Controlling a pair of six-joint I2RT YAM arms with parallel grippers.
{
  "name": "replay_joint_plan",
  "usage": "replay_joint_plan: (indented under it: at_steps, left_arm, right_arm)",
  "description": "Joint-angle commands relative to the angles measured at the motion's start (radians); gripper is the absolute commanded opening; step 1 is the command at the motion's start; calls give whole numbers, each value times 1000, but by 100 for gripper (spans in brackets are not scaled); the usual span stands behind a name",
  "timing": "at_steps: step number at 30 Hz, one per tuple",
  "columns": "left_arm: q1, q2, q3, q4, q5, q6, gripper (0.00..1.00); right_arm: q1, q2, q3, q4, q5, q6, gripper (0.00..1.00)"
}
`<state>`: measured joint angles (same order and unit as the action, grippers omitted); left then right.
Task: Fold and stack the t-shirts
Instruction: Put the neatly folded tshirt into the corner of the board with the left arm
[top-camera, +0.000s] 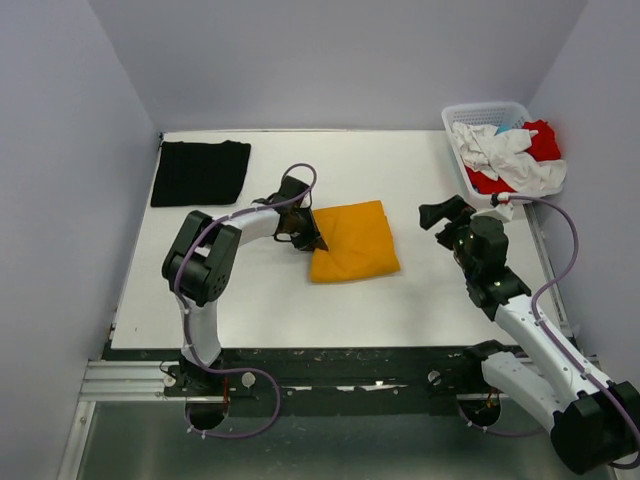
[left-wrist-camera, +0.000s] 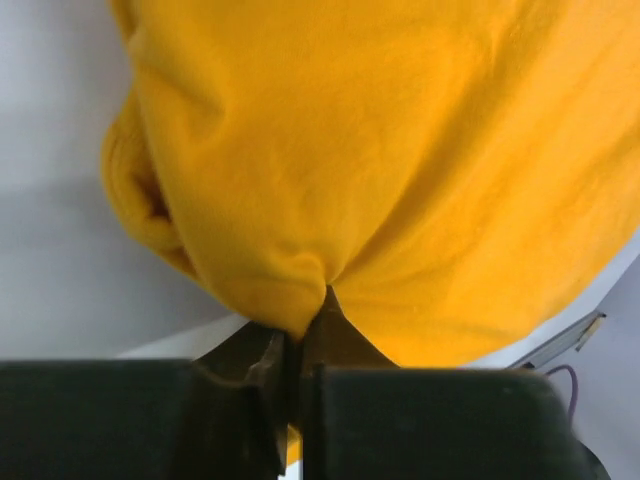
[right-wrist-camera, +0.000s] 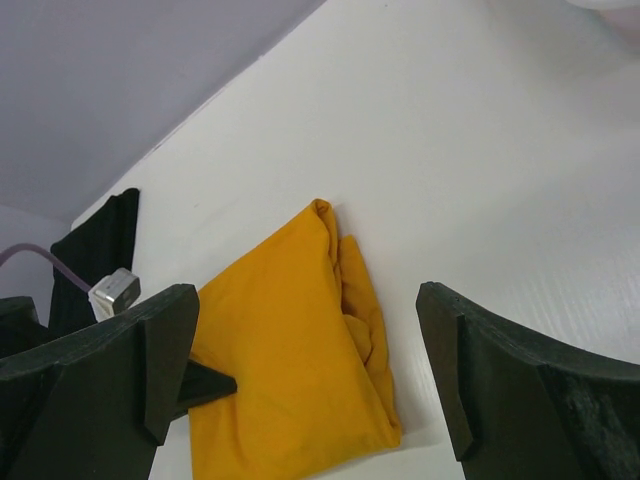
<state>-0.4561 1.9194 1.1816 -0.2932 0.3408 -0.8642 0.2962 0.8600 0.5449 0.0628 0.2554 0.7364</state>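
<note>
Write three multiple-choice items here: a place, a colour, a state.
1. Where on the table does the black shirt lie? A) far left corner B) middle C) near right edge
2. What colours are the clothes in the basket? A) black and yellow B) white and red C) green
3. The left claw is: A) wide open B) open over the black shirt C) shut on the yellow shirt
Answers: 1 A, the top view shows it far left; 2 B, white cloth lies over red; 3 C, it pinches a yellow fold.
</note>
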Motion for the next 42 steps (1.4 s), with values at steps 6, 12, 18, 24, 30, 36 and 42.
replay_joint_plan:
  at_steps: [6, 12, 18, 24, 30, 36, 42]
  left_arm:
    - [-76, 20, 218, -281, -369, 165, 0]
    - [-66, -26, 366, -394, -682, 434, 0]
    - [34, -35, 427, -304, -741, 703, 0]
    - [140, 12, 547, -271, -825, 841, 0]
    - [230, 38, 638, -214, -776, 1000, 0]
    - [299, 76, 776, -263, -695, 1040, 0]
    - [358, 83, 854, -305, -625, 1035, 0]
  right_arm:
    - [0, -21, 5, -37, 67, -67, 100]
    - [0, -37, -8, -40, 91, -81, 100]
    - [0, -13, -10, -47, 130, -62, 100]
    - [0, 53, 1, -33, 147, -67, 100]
    - [0, 131, 17, -22, 151, -78, 100]
    - [0, 187, 31, -21, 159, -80, 100]
    - [0, 219, 42, -27, 159, -80, 100]
